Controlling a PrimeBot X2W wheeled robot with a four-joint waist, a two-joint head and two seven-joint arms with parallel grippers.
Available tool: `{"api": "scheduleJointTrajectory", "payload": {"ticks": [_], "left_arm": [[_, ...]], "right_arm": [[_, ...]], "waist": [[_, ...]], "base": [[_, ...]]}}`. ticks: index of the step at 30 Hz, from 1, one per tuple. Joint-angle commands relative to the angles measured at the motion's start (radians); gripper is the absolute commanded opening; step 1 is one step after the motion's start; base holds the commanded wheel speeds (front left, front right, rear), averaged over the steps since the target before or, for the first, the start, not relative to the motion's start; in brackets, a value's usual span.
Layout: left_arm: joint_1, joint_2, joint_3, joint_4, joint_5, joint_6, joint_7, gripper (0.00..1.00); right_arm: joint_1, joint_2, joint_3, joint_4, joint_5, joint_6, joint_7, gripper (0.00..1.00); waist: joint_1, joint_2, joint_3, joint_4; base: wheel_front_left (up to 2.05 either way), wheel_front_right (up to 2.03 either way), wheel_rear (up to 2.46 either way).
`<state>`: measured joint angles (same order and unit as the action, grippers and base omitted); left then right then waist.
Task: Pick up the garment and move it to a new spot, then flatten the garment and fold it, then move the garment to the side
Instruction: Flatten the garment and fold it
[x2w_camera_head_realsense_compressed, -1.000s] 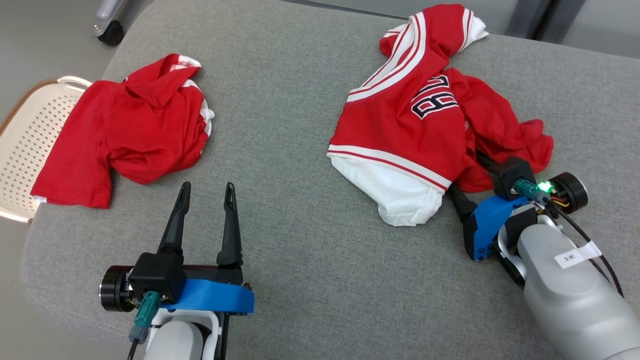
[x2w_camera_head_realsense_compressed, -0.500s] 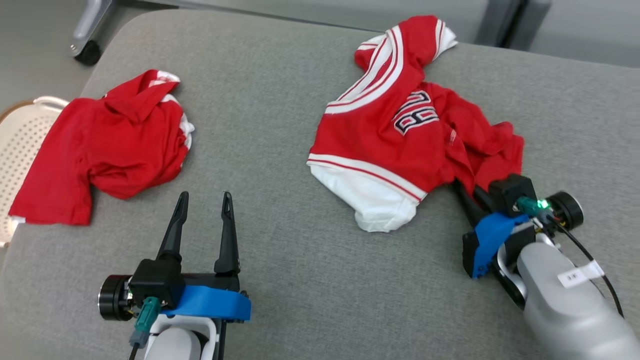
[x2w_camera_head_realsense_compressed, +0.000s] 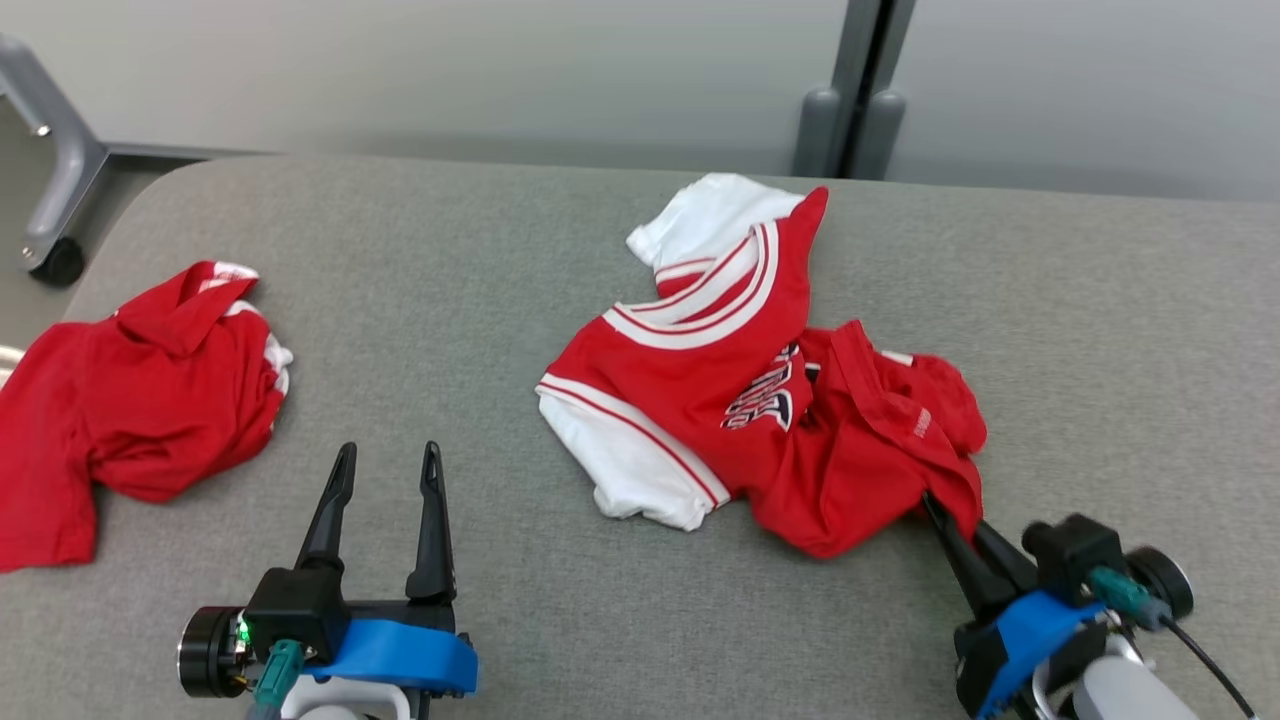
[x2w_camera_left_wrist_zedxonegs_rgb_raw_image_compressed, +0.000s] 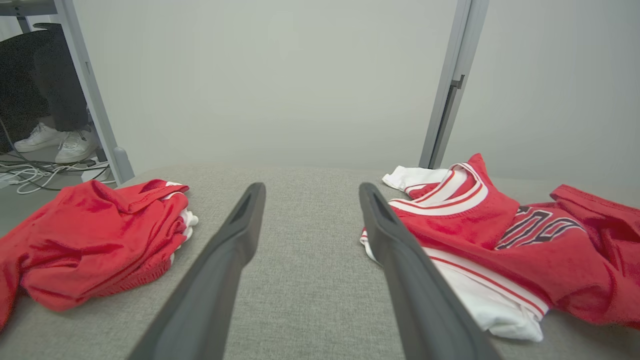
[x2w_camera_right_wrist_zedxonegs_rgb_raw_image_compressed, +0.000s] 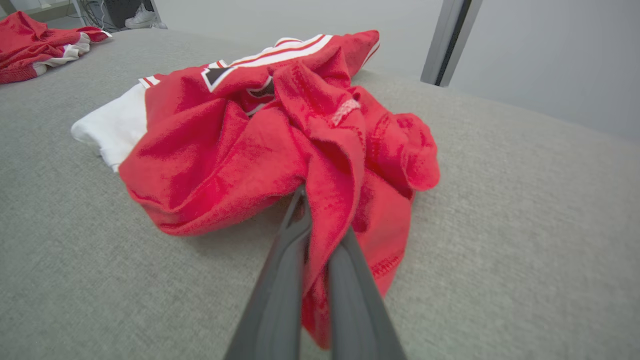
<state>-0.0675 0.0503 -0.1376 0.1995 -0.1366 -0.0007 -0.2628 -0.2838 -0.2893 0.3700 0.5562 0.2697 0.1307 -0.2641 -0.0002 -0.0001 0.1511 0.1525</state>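
This looks like a robotics lab or office test room rather than a home. The work surface is a broad padded table covered in grey fabric (x2w_camera_head_realsense_compressed: 480, 240), set against a bare pale wall (x2w_camera_head_realsense_compressed: 400, 70) with a grey metal post (x2w_camera_head_realsense_compressed: 860, 90) at the top right of the head view. At that view's upper left, a metal leg ends in a black caster (x2w_camera_head_realsense_compressed: 58, 262). At the far left of the left wrist view, loose cables (x2w_camera_left_wrist_zedxonegs_rgb_raw_image_compressed: 30, 175) lie on the floor beside a desk leg (x2w_camera_left_wrist_zedxonegs_rgb_raw_image_compressed: 95, 110), with a person's white shoes (x2w_camera_left_wrist_zedxonegs_rgb_raw_image_compressed: 55, 142) behind it.

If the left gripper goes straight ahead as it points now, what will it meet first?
Probably nothing soon: the open left gripper points between the red shirt and the jersey, over bare grey cushion.
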Motion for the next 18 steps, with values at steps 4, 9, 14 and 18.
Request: {"api": "scheduleJointTrajectory", "payload": {"ticks": [4, 9, 14, 18], "left_arm": [[0.03, 0.0, 0.015, 0.001, 0.006, -0.007, -0.003, 1.0], [0.047, 0.0, 0.025, -0.003, 0.003, -0.008, -0.003, 1.0], [0.056, 0.0, 0.029, -0.003, -0.003, -0.009, -0.003, 1.0], [0.061, 0.0, 0.037, -0.004, -0.004, -0.009, -0.003, 1.0]], "right_arm": [[0.133, -0.012, -0.054, -0.088, 0.0, 0.0, -0.001, 0.0], [0.229, -0.027, -0.119, -0.141, -0.008, 0.0, -0.001, 0.0], [0.311, -0.036, -0.189, -0.144, -0.008, 0.0, -0.001, 0.0], [0.334, -0.014, -0.224, -0.174, -0.022, 0.0, 0.0, 1.0]], "waist": [[0.0002, 0.0001, -0.043, -0.044], [0.0002, 0.0001, -0.049, -0.058], [0.0002, 0.0001, -0.052, -0.072], [0.0002, 0.0001, -0.055, -0.085]], "base": [[0.0, 0.0, 0.0], [0.0, 0.0, 0.0], [0.0, 0.0, 0.0], [0.0, 0.0, 0.0]]}}
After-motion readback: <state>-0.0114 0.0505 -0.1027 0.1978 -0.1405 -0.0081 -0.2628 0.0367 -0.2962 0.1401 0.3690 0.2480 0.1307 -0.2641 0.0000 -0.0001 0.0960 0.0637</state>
